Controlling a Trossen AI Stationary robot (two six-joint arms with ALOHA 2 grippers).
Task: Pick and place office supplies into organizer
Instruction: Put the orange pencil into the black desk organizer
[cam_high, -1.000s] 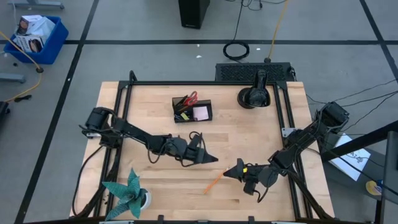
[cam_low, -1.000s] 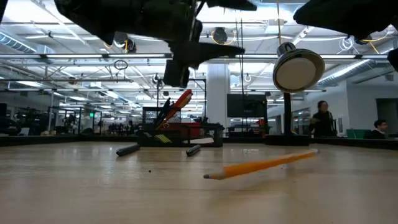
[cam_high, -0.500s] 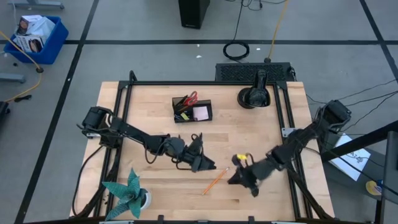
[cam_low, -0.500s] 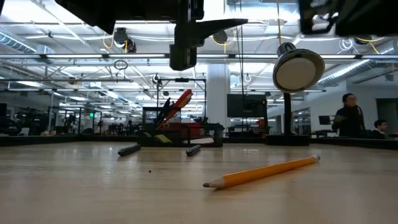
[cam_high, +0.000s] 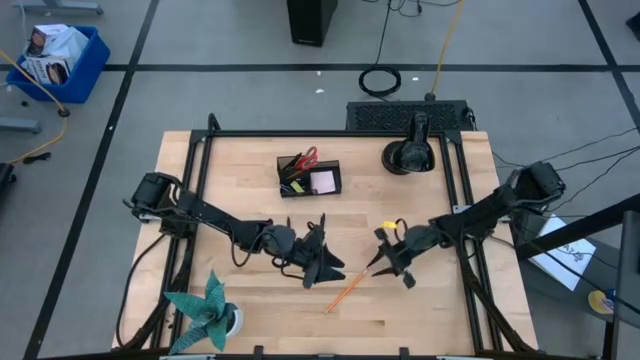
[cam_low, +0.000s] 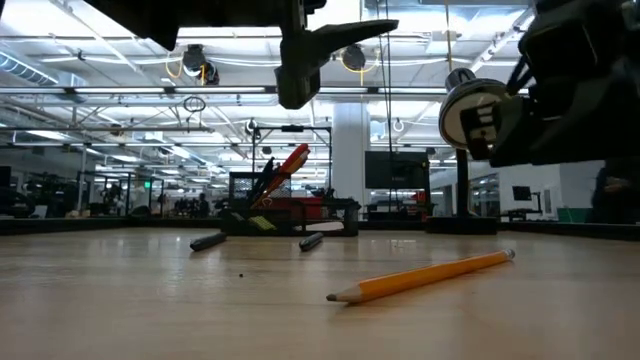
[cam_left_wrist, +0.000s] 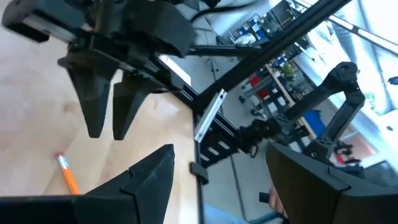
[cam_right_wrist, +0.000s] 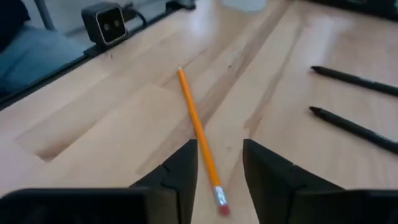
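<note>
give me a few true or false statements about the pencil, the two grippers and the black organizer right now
1. The orange wooden pencil lies flat on the wooden table. True.
2. The right gripper is shut on the pencil. False: its fingers are open, still well above the pencil, and the pencil still rests on the table.
3. The red-handled scissors stand in the small black rectangular organizer. True.
4. The left gripper holds a black pen. False: it is open and holds nothing.
5. Two thin black pens lie loose on the table. True.
</note>
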